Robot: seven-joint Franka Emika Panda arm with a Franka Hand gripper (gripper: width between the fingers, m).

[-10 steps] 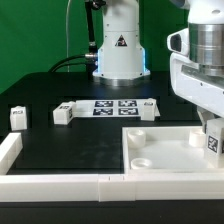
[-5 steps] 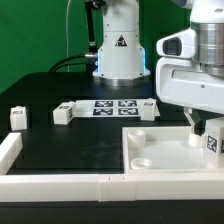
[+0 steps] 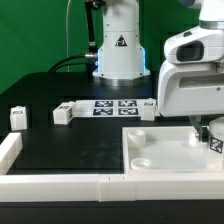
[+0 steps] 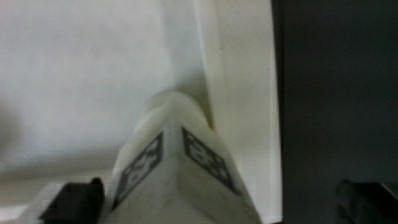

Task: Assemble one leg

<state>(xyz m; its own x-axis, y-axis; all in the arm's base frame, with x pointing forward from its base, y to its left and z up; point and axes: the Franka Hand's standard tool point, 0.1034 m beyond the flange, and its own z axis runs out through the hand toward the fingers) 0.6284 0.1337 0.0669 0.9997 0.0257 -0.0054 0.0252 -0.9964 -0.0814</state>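
Note:
A leg (image 3: 215, 144), a small white block with a marker tag, stands on the white square panel (image 3: 165, 150) near its edge at the exterior view's right. My gripper (image 3: 207, 131) hangs just over it, and the leg's top shows just below the arm's white body. In the wrist view the leg (image 4: 178, 150) lies between my two dark fingertips, closer to one of them, and my gripper (image 4: 222, 200) is open with a gap on both sides. The panel's floor (image 4: 89, 80) and raised rim show behind the leg.
Three more legs lie on the black table: one (image 3: 17, 117) at the exterior view's far left, one (image 3: 63, 114) beside the marker board (image 3: 113, 106), one (image 3: 148, 108) past it. White border rails (image 3: 60, 185) run along the front and left. The robot base (image 3: 118, 50) is behind.
The arm has turned in place over the panel's right side. The leg on the panel has stayed about where it was.

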